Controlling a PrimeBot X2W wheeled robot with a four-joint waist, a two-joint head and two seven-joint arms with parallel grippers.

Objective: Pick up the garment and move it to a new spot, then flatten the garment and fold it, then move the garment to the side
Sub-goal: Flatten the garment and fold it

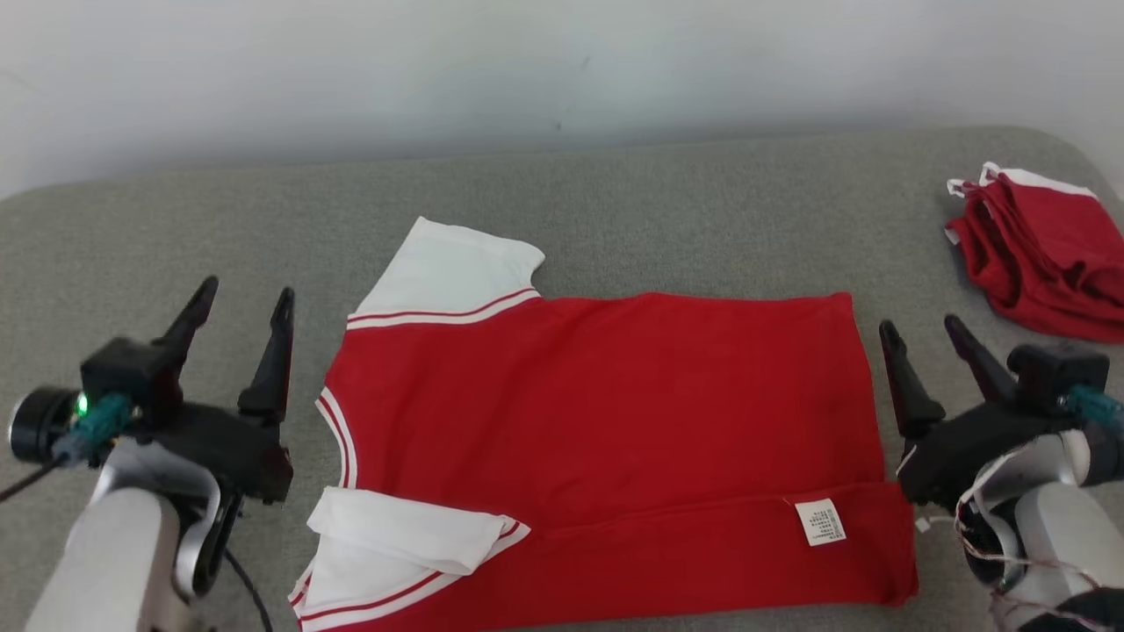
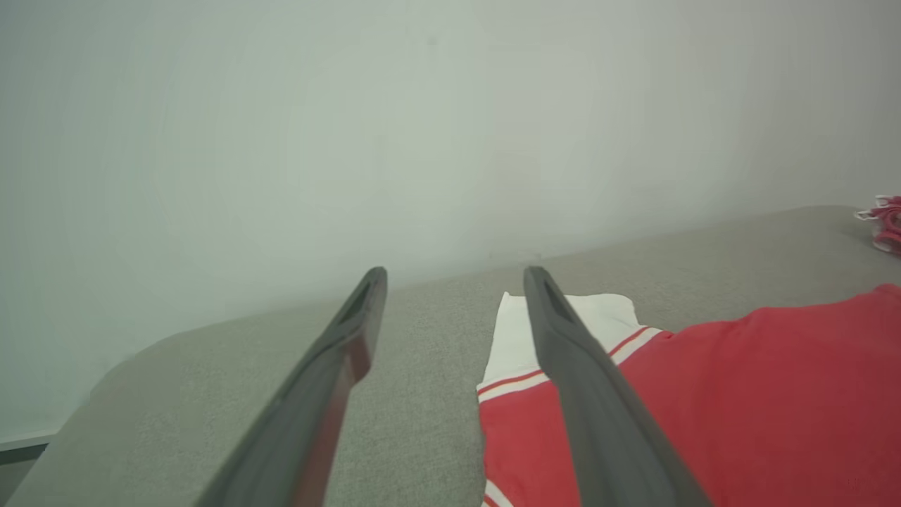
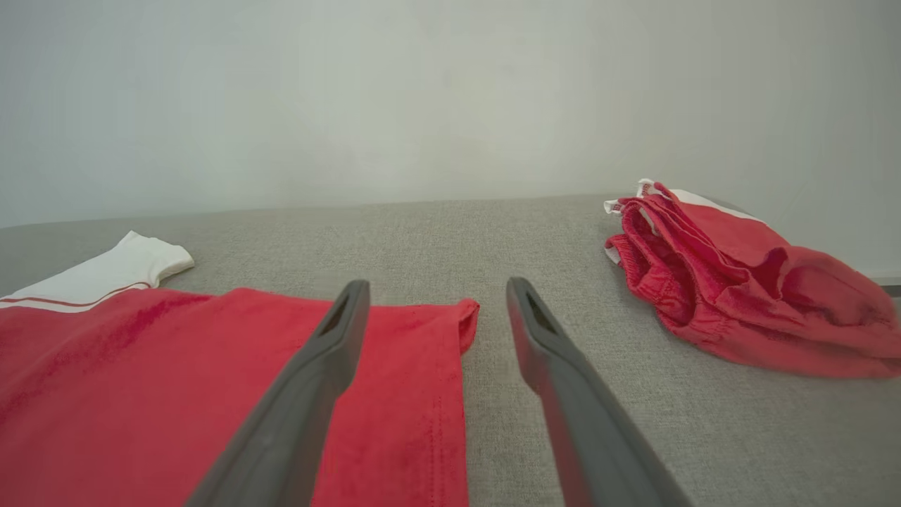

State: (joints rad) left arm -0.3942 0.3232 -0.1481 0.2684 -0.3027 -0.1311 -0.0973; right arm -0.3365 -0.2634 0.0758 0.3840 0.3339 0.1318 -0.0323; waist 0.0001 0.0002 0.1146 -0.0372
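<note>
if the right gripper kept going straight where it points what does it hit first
Probably bare grey cushion, then the wall. The right gripper aims just right of the red shirt and left of the red shorts, though depth is unclear.

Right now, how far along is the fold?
Done: shirt lies flat on the grey surface, near edge looks turned over, label showing, near sleeve folded in. In hand: nothing; left gripper and right gripper sit open at its ends. Left: fold the far sleeve side, finish folding, move it aside.
</note>
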